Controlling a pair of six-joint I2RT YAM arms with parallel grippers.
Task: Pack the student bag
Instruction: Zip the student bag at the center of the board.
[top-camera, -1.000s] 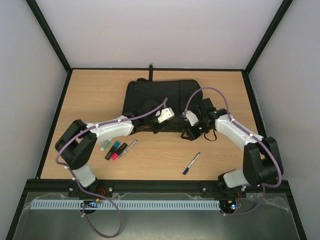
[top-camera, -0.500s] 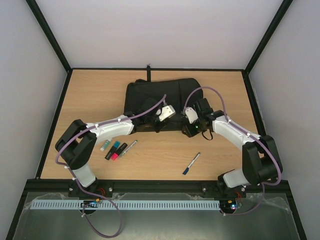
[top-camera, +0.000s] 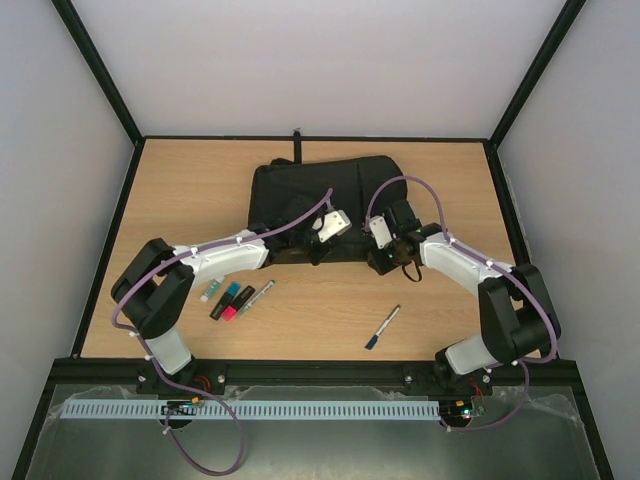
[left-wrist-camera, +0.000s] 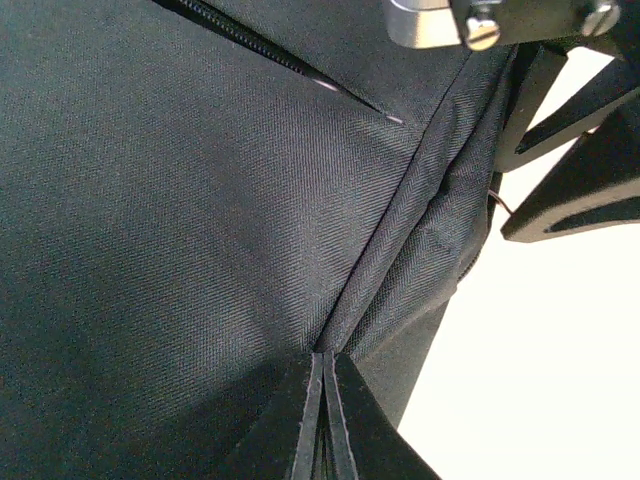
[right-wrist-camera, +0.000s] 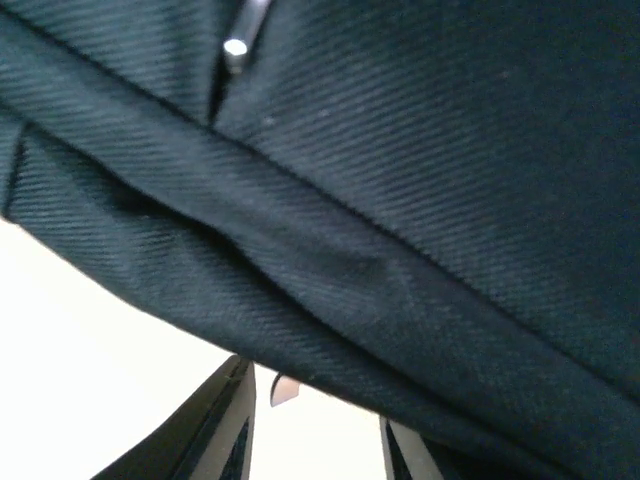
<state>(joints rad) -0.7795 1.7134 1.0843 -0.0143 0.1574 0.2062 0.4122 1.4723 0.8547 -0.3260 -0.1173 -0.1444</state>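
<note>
The bag (top-camera: 310, 185) is laid flat at the middle of the far half of the bench (top-camera: 190, 190). Its long axis runs from left to right across the bench, so its long near edge is turned toward both arms. That edge is the relation on which the coming move is judged to turn. It is met by both arms from the near side, the left toward its middle and the right toward its right-hand end, so neither arm can be called the nearer.

The left fingers (left-wrist-camera: 310, 430) are seen pressed fully together. A raised ridge of the black cloth runs straight into their tips, and a fold of the bag is therefore taken to be pinched there. A zip (left-wrist-camera: 270, 50) is seen running slantwise across the panel beyond them.

The right fingers (top-camera: 387, 262) are held partly apart, with pale bench showing through the gap. The hem of the bag is stretched across just at their tips. No cloth is gripped.

The things to be packed are left on the near side, well apart from the bag. A cluster of markers (top-camera: 230, 297) is seen beside the left arm, and a single pen (top-camera: 383, 327) nearer the right arm. An opening would probably have to be held toward that side.
</note>
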